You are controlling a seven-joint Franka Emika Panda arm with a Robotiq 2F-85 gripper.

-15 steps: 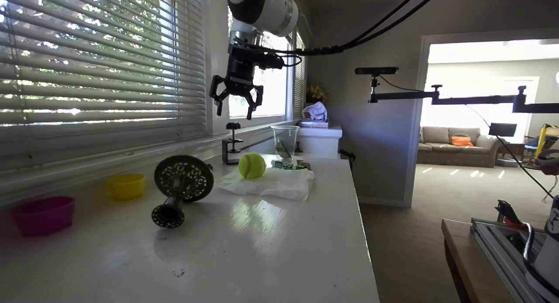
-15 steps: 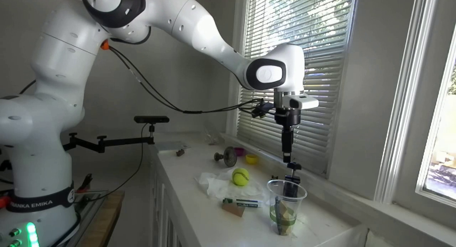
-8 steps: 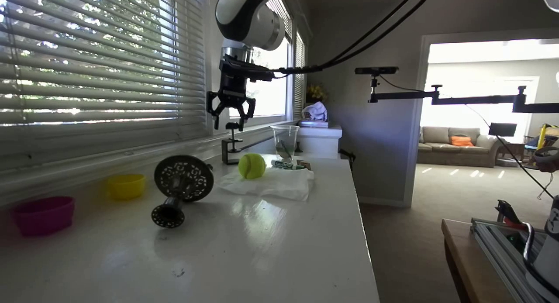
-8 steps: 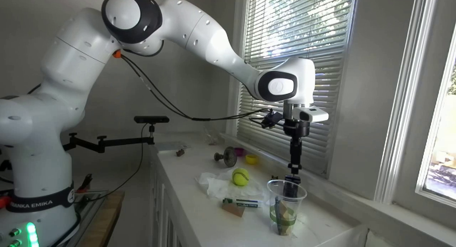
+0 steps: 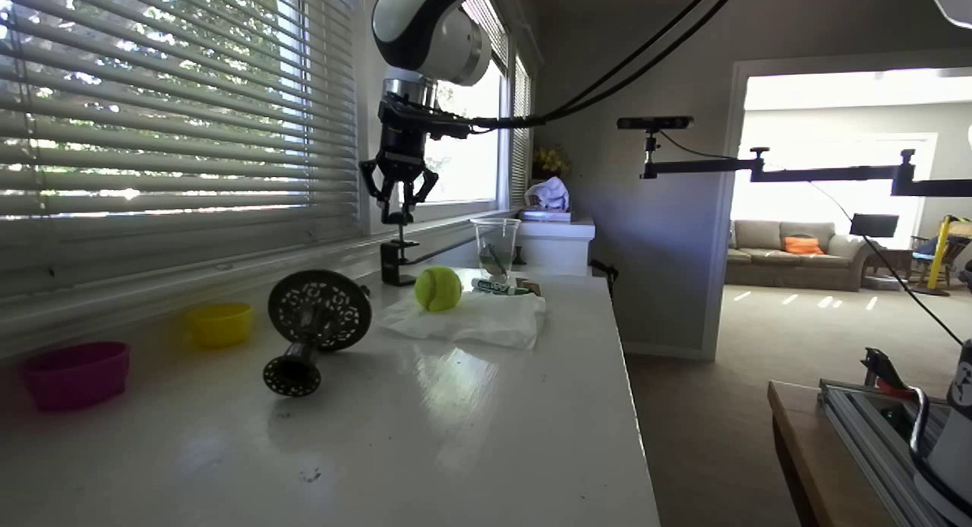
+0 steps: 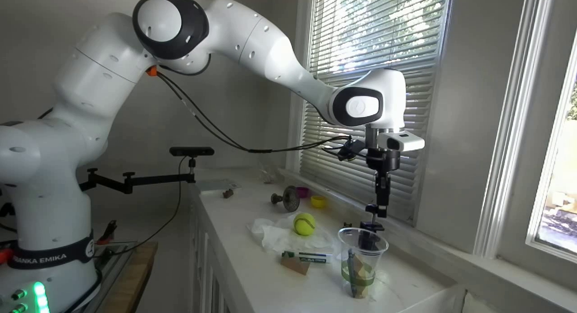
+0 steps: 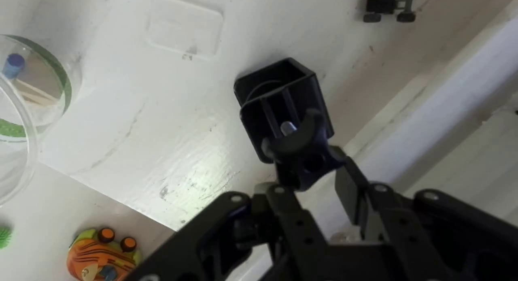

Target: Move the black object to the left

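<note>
Jaws stand narrow around the knob (image 7: 301,153) atop the black object (image 7: 302,101); grip unclear.

Smooth white shells (image 6: 257,40) are covering the arm (image 6: 299,80), and black rings (image 6: 196,26) are framing its round white joint caps (image 6: 159,19). Dark cables (image 6: 261,151) are running from beside an orange fitting (image 6: 152,71). On the base (image 6: 58,281) a black band (image 6: 72,254) is bearing white lettering (image 6: 40,259) — EMIKA among it — while green lights (image 6: 41,295) are glowing below. The gripper (image 5: 397,216) is looking mostly black — pale screw heads (image 7: 431,196) are dotting its links (image 7: 226,220).
</note>
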